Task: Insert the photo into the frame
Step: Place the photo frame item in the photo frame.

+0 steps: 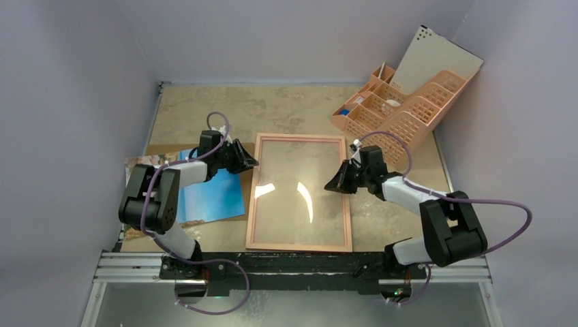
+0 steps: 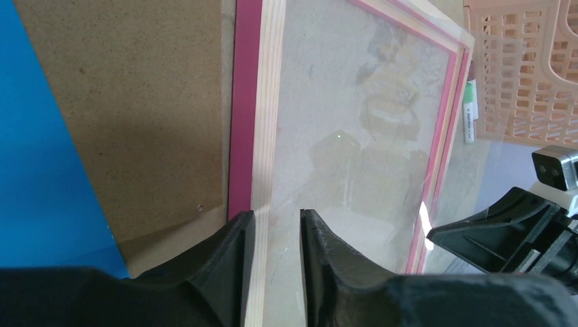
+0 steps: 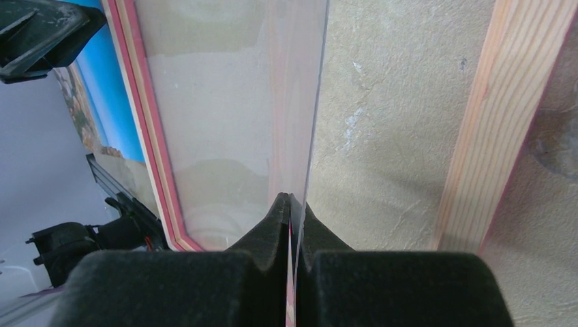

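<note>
The frame [image 1: 300,246] lies flat mid-table, pale wood side up, with a pink edge showing in the left wrist view [image 2: 244,102]. Over its opening is a clear pane [image 1: 300,197]. My right gripper [image 1: 339,182] is shut on the pane's right edge [image 3: 292,204], which stands raised inside the right rail [image 3: 491,122]. My left gripper [image 1: 247,162] straddles the left rail [image 2: 277,225]. Its jaws are open: the left finger sits against the rail and the right finger stands apart over the pane. The photo [image 1: 213,197] lies blue side up to the left of the frame.
The photo rests on a brown backing board [image 2: 150,116]. A peach plastic organiser [image 1: 402,109] stands at the back right, with a white board [image 1: 436,61] leaning behind it. The side walls are close on both sides.
</note>
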Robot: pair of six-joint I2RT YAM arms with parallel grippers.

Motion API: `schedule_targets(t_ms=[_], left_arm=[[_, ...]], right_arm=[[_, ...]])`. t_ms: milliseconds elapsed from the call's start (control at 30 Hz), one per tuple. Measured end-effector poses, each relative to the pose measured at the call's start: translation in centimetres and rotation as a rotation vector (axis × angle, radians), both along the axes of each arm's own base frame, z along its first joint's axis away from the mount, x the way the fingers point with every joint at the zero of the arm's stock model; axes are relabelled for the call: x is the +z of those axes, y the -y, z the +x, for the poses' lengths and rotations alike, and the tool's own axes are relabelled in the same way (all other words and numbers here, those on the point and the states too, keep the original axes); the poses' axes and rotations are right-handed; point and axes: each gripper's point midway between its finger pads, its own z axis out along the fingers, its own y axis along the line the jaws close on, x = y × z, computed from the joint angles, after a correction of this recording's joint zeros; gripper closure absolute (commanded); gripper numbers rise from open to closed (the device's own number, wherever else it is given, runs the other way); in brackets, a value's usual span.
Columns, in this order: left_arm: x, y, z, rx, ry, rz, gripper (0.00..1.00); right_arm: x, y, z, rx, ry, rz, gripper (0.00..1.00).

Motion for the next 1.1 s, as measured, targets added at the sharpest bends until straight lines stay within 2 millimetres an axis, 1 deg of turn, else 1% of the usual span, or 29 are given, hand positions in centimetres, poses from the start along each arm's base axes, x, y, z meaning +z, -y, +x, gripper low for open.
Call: schedule_targets(t_ms=[167,467,567,733,967,1000,1033,1067,1100], left_arm=[[-0.6,0.2,0.3,0.0,-0.008,0.008,0.76],[-0.7,-0.2,0.6,0.017,-0.004,0.027,0.8],[-0.8,-0.2,0.6,0.019,-0.005,0.028,0.81],[-0.9,0.1,0.9,0.014,-0.006,0.029,0.81],[-1.4,0.1,1.1,0.017,-0.007,0.053,0.8],[-1.6,0.1,1.1,0.018,-0.008,0.06,0.8],[-1.8,0.1,1.1,0.016,-0.008,0.065,0.8],[-1.8,0.1,1.1,0.016,-0.007,0.068,0.79],[-1.8,0.1,1.1,0.016,-0.006,0.069,0.78]], right_arm=[[0.8,-0.3,0.0,0.017,-0.01,0.025,1.0],[1.5,-0.9,-0.7,0.043,-0.05,0.082,1.0],[1.3,-0.9,-1.2,0.052,-0.065,0.09,1.0],[0.5,-0.7,-2.1,0.054,-0.095,0.082,1.0],[0.0,-0.4,-2.1,0.046,-0.098,0.055,1.0],[-0.1,-0.4,-2.1,0.045,-0.096,0.053,0.98],[-0.2,-0.4,-2.1,0.045,-0.096,0.052,0.92],[-0.3,-0.4,-2.0,0.043,-0.096,0.049,0.83],[-0.5,-0.3,-2.0,0.04,-0.096,0.047,0.77]])
